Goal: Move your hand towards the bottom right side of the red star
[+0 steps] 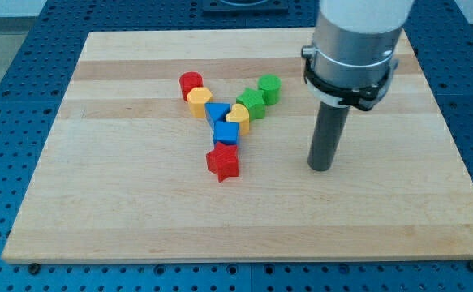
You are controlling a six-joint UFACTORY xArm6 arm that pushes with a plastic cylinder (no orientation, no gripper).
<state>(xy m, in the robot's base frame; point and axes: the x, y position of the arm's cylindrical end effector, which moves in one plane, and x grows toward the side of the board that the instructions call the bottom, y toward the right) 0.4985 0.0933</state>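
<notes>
The red star (pixel 223 162) lies on the wooden board (pixel 98 203), at the lower end of a Y-shaped cluster of blocks. My tip (pixel 320 168) rests on the board to the view's right of the red star, about level with it and well apart from it. It touches no block. A blue cube (pixel 225 134) sits just above the star, touching it.
Above the blue cube are a blue triangle-like block (pixel 216 113), a yellow heart (pixel 238 117), a yellow block (pixel 199 101) and a red cylinder (pixel 191 83) up left, and a green star (pixel 251 103) and green cylinder (pixel 269 88) up right. The arm's grey body (pixel 356 40) hangs over the board's upper right.
</notes>
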